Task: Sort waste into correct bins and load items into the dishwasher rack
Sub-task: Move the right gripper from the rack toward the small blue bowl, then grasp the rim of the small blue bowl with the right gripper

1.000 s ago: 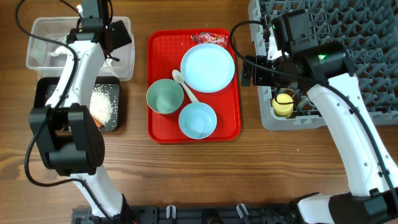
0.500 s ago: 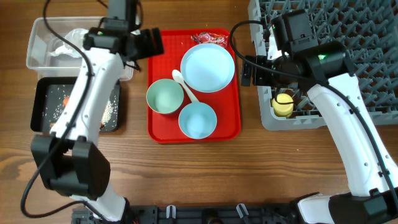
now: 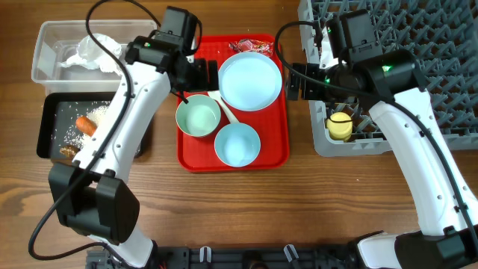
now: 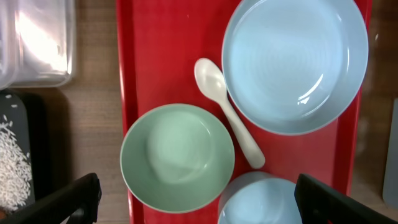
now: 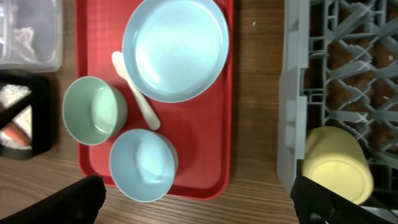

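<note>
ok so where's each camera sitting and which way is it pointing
Overhead: fixed above the table, looking straight down at the flat red serving tray and grey lattice dishwasher rack; both arms show.
Left wrist: above the tray, facing down at the pale mint bowl; open left pincer tips at bottom corners.
Right wrist: higher, facing down at tray and rack edge; open right pincer tips.
Both wrist views share the white spoon.

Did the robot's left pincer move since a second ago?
Yes. The left pincer has swung right, from above the clear tub to above the red tray's left side, near the mint bowl.
</note>
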Controlling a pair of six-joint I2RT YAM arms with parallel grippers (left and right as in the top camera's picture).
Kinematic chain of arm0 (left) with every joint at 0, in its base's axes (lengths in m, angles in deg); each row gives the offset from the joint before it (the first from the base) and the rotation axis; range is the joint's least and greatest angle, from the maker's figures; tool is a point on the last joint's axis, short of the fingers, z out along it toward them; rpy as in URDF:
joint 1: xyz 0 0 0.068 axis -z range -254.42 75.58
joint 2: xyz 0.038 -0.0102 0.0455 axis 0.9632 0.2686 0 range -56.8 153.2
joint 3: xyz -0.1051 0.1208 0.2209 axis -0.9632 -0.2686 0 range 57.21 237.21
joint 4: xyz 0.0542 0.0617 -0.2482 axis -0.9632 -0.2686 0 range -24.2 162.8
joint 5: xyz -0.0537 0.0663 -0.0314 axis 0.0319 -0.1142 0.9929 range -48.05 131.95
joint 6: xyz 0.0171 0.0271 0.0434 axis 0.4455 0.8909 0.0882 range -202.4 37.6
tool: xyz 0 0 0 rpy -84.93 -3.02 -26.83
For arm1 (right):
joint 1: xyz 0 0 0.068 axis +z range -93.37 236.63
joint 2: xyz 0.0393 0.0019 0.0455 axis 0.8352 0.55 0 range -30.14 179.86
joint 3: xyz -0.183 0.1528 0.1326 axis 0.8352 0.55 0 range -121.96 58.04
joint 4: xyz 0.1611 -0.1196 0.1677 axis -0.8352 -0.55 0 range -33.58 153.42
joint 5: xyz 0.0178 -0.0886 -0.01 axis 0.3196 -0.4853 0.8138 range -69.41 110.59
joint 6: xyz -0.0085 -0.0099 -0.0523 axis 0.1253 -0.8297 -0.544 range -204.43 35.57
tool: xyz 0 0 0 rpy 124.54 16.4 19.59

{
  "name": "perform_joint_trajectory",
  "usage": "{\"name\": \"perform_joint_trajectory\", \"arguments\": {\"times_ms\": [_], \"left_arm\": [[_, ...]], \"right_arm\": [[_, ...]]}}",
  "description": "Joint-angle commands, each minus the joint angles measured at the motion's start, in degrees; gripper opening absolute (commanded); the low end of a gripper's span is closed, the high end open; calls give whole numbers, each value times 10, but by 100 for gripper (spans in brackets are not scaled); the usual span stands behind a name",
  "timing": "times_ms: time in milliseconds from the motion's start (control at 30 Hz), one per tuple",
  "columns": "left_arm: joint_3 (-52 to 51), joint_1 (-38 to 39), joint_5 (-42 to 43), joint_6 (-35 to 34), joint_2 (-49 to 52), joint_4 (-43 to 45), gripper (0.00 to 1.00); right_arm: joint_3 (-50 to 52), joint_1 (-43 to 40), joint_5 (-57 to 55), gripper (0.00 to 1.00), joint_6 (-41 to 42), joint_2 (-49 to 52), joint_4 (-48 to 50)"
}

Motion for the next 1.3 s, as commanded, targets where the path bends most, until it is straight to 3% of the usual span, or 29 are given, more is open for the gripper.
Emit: {"name": "perform_joint_trajectory", "arguments": {"times_ms": [0, 267, 567, 800, 967, 1133, 1267], "left_arm": [[0, 4, 6, 0, -5, -15, 100], [0, 3, 4, -14, -5, -25, 100], [0, 2, -41, -17, -5, -22, 100], [0, -26, -58, -59, -4, -10, 100], [0, -45, -54, -73, -4, -6, 100], [0, -46, -54, -73, -1, -6, 100], [0, -46, -54, -73, 0, -5, 100]], "right_arm": [[3, 1, 34, 100, 2, 5, 3], [37, 13, 77, 98, 4, 5, 26], [106, 91, 78, 95, 50, 6, 97], [169, 132, 74, 91, 67, 28, 143], [189, 145, 71, 84, 75, 75, 157], [189, 145, 59, 66, 72, 134, 162], [189, 145, 56, 59, 59, 173, 161]]}}
